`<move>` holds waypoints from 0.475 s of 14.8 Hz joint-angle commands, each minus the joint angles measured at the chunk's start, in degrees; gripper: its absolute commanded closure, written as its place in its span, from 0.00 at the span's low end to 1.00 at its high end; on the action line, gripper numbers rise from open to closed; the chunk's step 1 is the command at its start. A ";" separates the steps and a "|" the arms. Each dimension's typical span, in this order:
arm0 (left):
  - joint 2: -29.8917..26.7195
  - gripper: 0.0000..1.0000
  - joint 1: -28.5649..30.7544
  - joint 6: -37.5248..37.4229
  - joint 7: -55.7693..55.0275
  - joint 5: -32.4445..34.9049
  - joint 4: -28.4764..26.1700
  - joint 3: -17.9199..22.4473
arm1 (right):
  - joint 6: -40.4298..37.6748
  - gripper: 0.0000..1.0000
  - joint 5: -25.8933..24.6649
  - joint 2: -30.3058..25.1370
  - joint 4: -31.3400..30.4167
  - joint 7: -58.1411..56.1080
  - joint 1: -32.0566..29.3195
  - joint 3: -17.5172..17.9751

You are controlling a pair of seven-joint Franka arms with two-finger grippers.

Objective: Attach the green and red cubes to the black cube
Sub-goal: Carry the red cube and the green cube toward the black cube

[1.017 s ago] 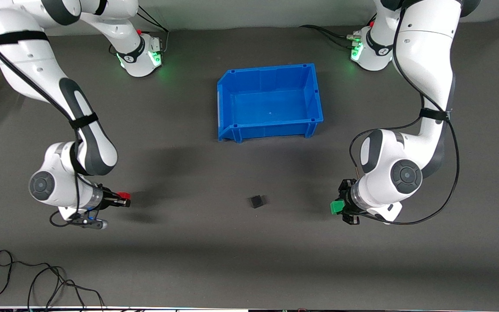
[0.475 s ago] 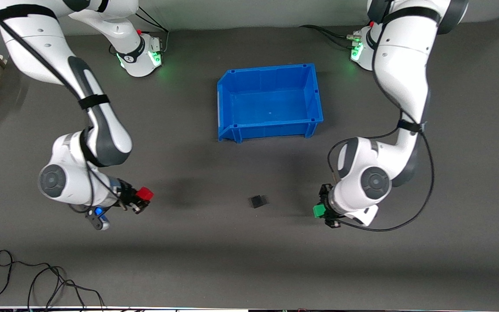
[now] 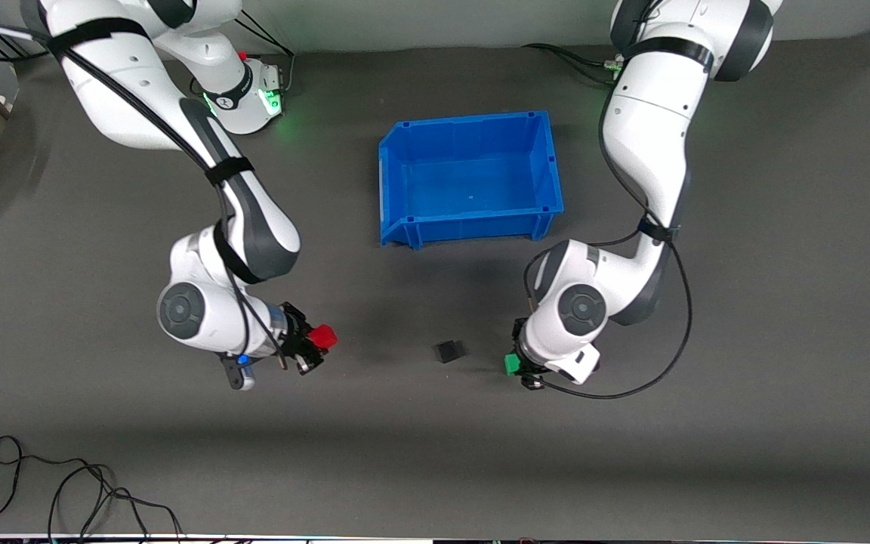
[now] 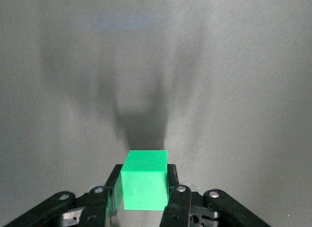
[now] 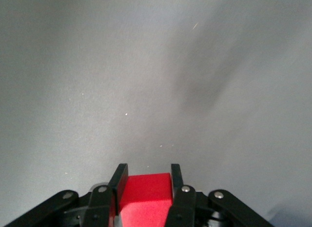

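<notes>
The black cube [image 3: 448,351] was set on the table [image 3: 782,302], nearer the front camera than the bin [image 3: 470,178].

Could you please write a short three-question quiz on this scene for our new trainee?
1. True or false: the black cube lies inside the blue bin.
2. Which cube does the left gripper hold? A red, B green, C black.
3. Fill in: the black cube lies on the table, ____ to the front camera than the bin.

Key:
1. False; it lies on the table, apart from the bin.
2. B; the green cube sits between its fingers, while the right gripper holds the red cube.
3. nearer
</notes>
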 commanded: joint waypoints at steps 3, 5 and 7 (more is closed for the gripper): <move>0.82 1.00 -1.80 -0.56 -9.46 0.09 1.97 0.82 | 2.32 1.00 1.50 6.17 5.74 2.71 2.73 -0.59; 0.91 1.00 -2.59 -0.56 -14.56 0.09 1.89 0.82 | 2.41 1.00 2.11 8.27 8.02 4.63 3.43 -0.59; 1.35 1.00 -3.90 -0.56 -15.98 0.09 1.89 0.82 | 2.50 1.00 2.11 10.90 11.18 7.01 4.48 -0.59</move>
